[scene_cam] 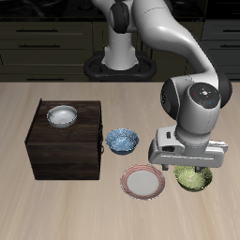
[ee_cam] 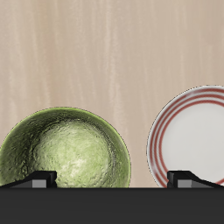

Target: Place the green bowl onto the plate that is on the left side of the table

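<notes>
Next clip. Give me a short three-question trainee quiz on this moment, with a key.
1. True or false: the green bowl already sits on the plate.
2. What stands on top of the dark wooden box? A) a blue patterned bowl B) a white bowl C) a plate
3. Short answer: which object does the gripper hang over, and are its fingers apart or closed?

Key
1. False. The bowl rests on the table beside the plate, with a gap between them.
2. B.
3. It hangs over the green bowl, with its fingers apart.
</notes>
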Controlling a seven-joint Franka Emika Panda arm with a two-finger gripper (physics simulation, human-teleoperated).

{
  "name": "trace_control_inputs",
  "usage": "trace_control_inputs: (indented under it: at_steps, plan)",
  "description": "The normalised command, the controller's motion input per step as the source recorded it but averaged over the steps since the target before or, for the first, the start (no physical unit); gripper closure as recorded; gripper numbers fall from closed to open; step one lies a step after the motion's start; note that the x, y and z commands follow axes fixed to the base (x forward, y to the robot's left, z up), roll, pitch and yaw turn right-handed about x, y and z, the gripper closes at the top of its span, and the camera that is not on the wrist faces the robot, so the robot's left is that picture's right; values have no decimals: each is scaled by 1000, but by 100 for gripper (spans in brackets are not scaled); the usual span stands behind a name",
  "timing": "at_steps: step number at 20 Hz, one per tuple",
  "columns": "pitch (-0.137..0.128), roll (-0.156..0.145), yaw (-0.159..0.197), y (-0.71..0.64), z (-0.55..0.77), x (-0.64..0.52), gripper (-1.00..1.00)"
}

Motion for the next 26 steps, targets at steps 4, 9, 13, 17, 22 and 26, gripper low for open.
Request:
trace_control_inputs:
  at_steps: [4,9,13,17,22,26]
  plan:
    - [45,-10,6,-65,-298,58,-100]
    - [31,-3,-10,21,-238,-25,-100]
    - [56,52,5,113,-404,-83,-100]
    - [43,-10,6,-33,-306,43,100]
    - [6,-17,-7,-108,-31,39,100]
    - [-20,9,-14,-29,170,-39,100]
